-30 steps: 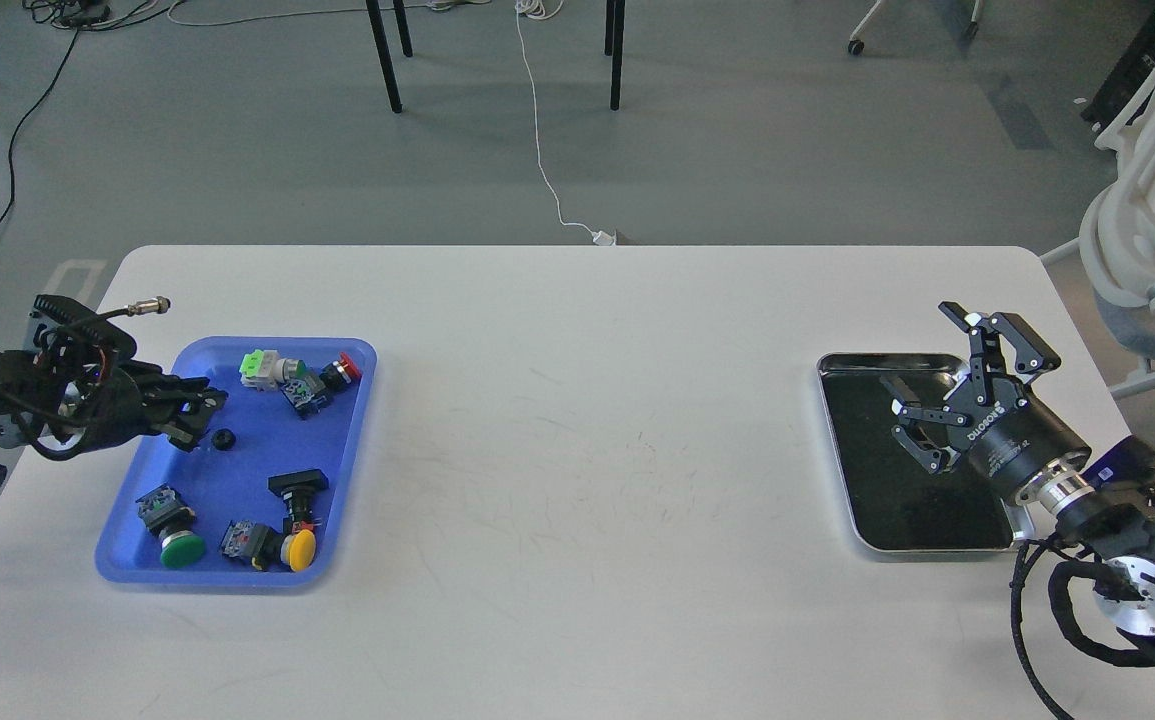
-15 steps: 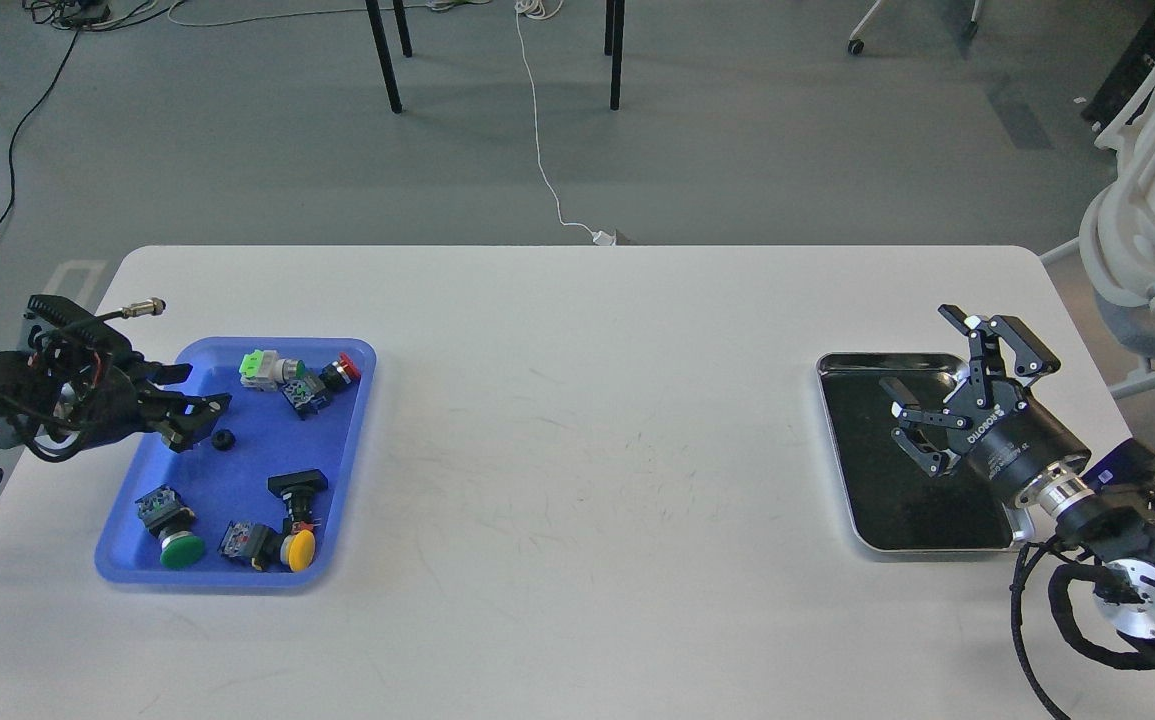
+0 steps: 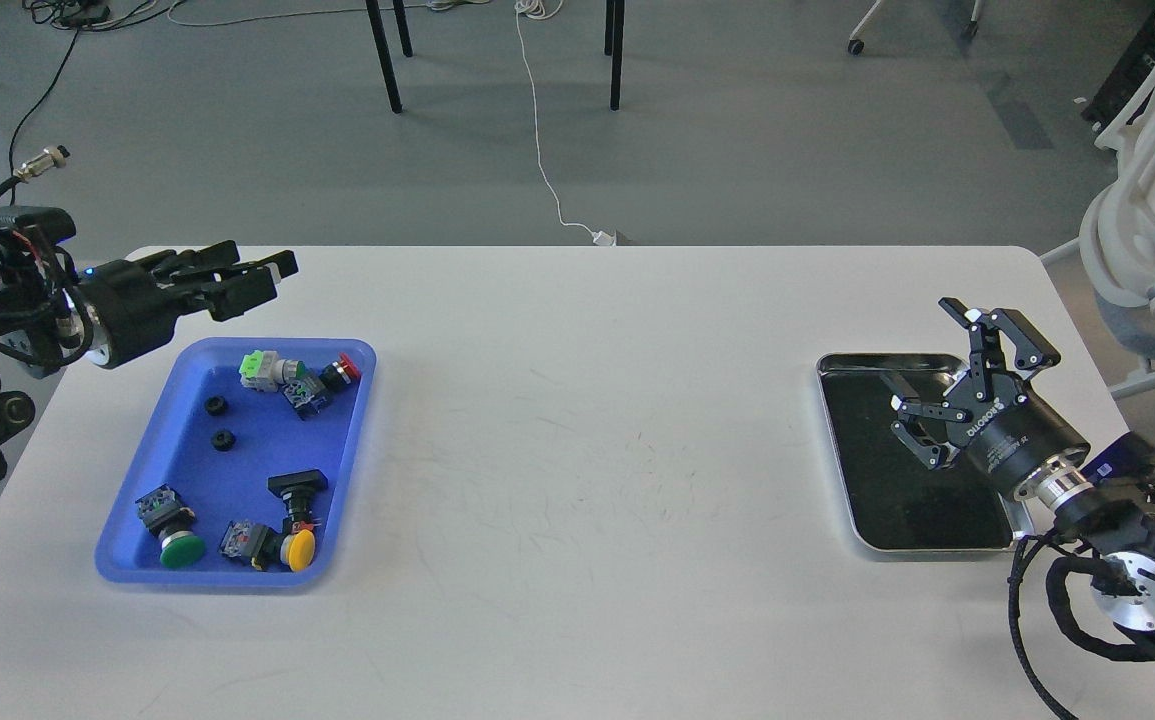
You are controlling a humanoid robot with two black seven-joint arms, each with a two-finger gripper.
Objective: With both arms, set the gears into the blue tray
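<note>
The blue tray lies on the left of the white table. Two gears rest on its floor, one just behind the other. My left gripper hovers above the table just beyond the tray's far rim, pointing right, open and holding nothing. My right gripper stands open and tilted over the far half of the silver tray, nothing between its fingers. No gear can be made out against that tray's black inside.
Several push-button switches share the blue tray: green-white and red ones at the far end, a green cap and a yellow cap at the near end. A white chair stands off the table's right edge.
My left gripper has risen out of the blue tray and moved back and to the right. A second gear now lies where it was. The right gripper has barely moved.
</note>
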